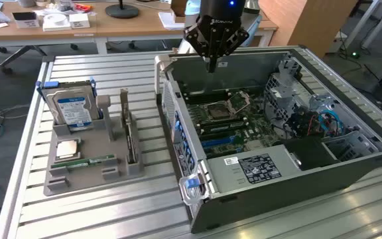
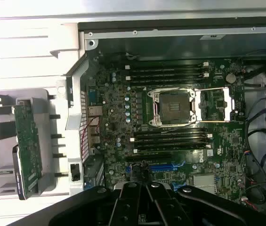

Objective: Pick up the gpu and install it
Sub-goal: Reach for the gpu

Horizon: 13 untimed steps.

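Note:
The gpu (image 1: 131, 142) stands on edge in a slot of the grey parts holder (image 1: 88, 172), at the exterior view's left of the open PC case (image 1: 297, 164). In the wrist view the gpu (image 2: 27, 146) appears as a green board beside the case's rear panel. My gripper (image 1: 211, 67) hangs over the back part of the case, well apart from the gpu, with its fingers together and nothing between them. The wrist view looks down past the gripper (image 2: 147, 188) onto the motherboard (image 2: 123, 117) with its bare CPU socket (image 2: 175, 106) and blue expansion slots (image 2: 163, 166).
The holder also carries a silver hard drive with a blue label (image 1: 71, 107), a CPU chip (image 1: 68, 148) and a narrow green RAM stick (image 1: 91, 161). Cables and drive cages (image 1: 310, 119) crowd the case's right side. A slatted metal table (image 1: 98, 214) bears everything.

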Available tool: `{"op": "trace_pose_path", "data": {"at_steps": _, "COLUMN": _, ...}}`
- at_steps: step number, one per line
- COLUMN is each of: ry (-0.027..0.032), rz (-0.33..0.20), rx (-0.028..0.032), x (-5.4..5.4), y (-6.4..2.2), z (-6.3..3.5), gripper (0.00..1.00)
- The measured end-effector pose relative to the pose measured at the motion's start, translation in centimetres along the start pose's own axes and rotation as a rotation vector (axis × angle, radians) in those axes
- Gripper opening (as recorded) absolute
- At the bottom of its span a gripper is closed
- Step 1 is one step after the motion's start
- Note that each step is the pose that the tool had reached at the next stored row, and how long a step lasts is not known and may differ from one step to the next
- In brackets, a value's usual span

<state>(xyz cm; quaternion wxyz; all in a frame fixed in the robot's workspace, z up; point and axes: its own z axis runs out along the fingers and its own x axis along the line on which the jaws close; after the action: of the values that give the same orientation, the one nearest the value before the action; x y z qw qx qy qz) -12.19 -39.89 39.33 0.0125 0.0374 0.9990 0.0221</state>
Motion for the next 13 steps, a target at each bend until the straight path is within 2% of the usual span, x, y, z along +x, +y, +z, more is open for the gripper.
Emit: {"op": "trace_pose_path", "data": {"at_steps": 13, "ry": -0.0002, "rz": 0.0, "rx": -0.0001, "x": 0.11, "y": -0.01, "z": 0.01, "gripper": 0.1}}
